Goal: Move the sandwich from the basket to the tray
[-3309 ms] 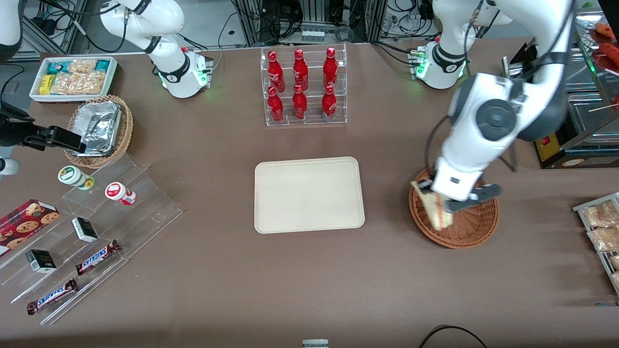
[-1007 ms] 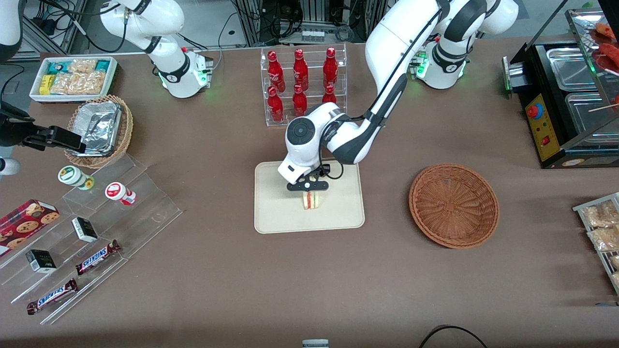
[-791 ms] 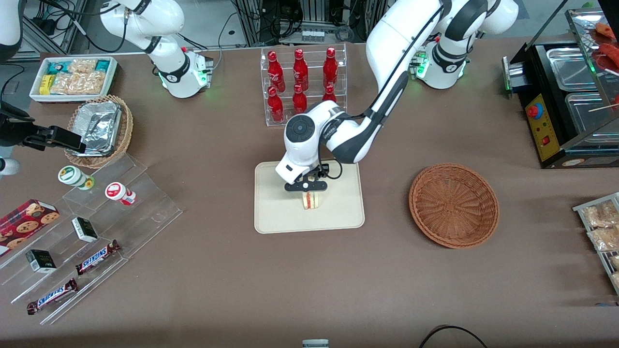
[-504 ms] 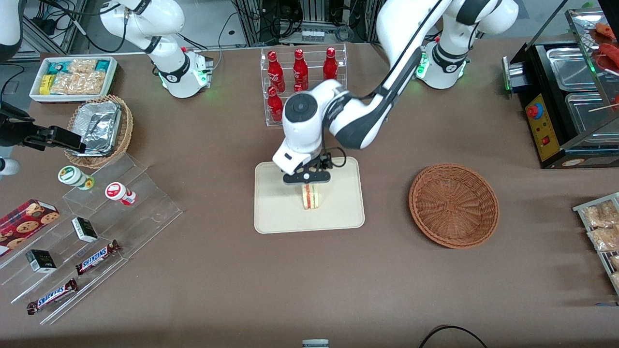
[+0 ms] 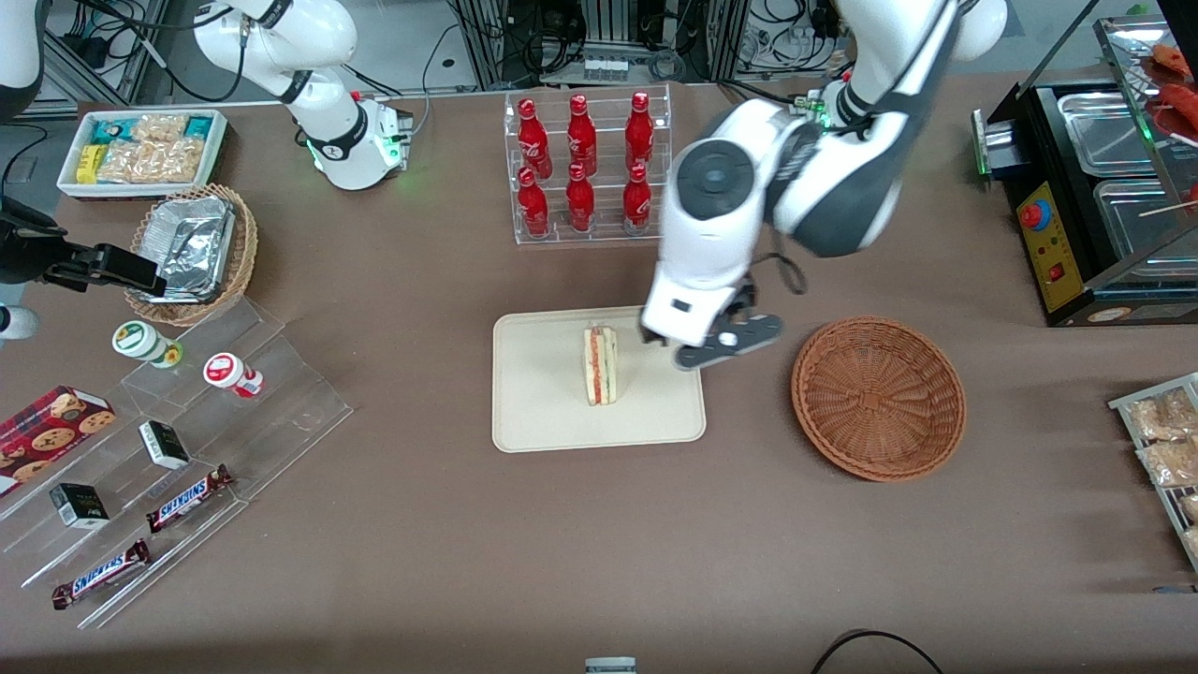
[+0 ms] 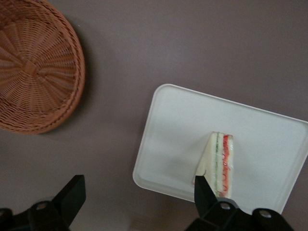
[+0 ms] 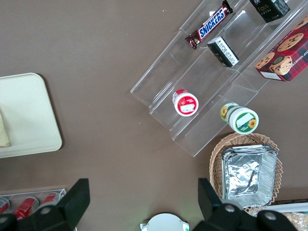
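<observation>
Front view shows the sandwich (image 5: 600, 365) standing on the tray (image 5: 543, 412), the basket (image 5: 878, 398) empty; the gripper (image 5: 716, 342), open and holding nothing, hangs between them, so little remains.

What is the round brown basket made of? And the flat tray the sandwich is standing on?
The basket looks like woven wicker: thin reddish-brown strands spread out from its middle. The tray seems to be smooth, matte cream plastic with rounded corners and a low rim. The sandwich stands on it, and the open gripper hangs above the tray's edge nearest the basket.

White arm, grey joints, black pincer (image 5: 713, 343) fingers (image 6: 204, 190)
</observation>
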